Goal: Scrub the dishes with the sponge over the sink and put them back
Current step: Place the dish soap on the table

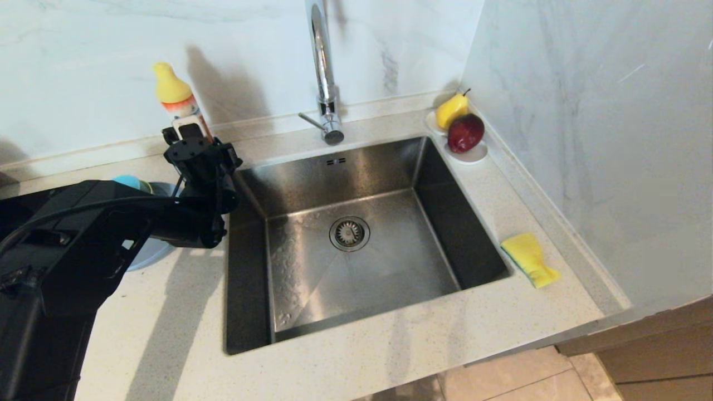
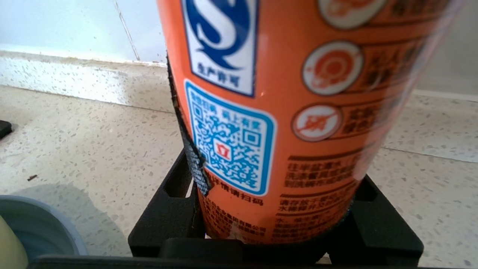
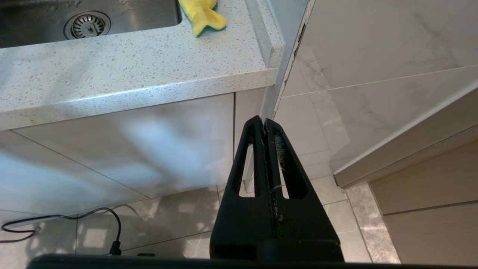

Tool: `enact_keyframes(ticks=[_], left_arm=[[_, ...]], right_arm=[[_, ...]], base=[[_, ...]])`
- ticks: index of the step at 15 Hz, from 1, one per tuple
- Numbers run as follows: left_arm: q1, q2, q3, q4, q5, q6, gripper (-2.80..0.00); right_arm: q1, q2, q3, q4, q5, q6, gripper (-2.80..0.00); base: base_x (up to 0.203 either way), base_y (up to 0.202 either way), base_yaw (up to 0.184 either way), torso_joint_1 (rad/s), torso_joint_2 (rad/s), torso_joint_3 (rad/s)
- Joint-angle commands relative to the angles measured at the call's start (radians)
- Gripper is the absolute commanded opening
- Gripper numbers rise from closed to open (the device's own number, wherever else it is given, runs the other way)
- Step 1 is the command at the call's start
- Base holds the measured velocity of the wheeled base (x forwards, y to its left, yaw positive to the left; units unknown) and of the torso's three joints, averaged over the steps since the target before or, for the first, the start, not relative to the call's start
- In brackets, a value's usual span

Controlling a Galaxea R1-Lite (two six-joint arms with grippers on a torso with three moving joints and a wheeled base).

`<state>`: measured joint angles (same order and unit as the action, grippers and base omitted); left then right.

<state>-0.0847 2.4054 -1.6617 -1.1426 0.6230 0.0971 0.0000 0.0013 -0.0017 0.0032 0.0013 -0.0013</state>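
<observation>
I have the left gripper (image 2: 274, 224) clamped around the orange detergent bottle (image 2: 291, 112) at upper left, beside the sink (image 1: 356, 234). My right gripper (image 3: 266, 129), pressed together, hangs in front of the counter; the sponge (image 1: 528, 259) lies at the sink's right edge.

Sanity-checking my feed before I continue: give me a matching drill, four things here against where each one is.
Things:
1. sponge
2. detergent bottle
3. right gripper
4. pear

Places:
A. between the left gripper's fingers
B. on the white dish at the sink's far right corner
C. hanging in front of the counter, above its level, fingers shut
D. on the counter right of the sink

Pairs: 1-D, 2-A, 3-C, 4-B
</observation>
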Motion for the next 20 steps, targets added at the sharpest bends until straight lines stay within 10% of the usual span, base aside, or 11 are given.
enact_keyframes(ticks=[1, 13, 14, 20], left_arm=[[0.003, 0.006, -0.001, -0.006, 0.004, 0.003, -2.8], [0.02, 0.006, -0.018, -0.003, 0.026, -0.001, -2.8], [0.022, 0.007, -0.016, -0.004, 0.026, -0.002, 0.0], [0.023, -0.017, -0.029, -0.011, 0.04, -0.004, 0.0]], right_arm=[[0.0, 0.0, 0.0, 0.0, 0.001, 0.0, -2.8], [0.0, 0.0, 0.0, 0.0, 0.0, 0.0, -2.8], [0.0, 0.0, 0.0, 0.0, 0.001, 0.0, -2.8], [0.0, 0.0, 0.0, 0.0, 0.002, 0.0, -2.8]], base=[[0.0, 0.0, 0.0, 0.0, 0.0, 0.0], [0.0, 0.0, 0.0, 0.0, 0.0, 0.0], [0.0, 0.0, 0.0, 0.0, 0.0, 0.0], [0.0, 0.0, 0.0, 0.0, 0.0, 0.0]])
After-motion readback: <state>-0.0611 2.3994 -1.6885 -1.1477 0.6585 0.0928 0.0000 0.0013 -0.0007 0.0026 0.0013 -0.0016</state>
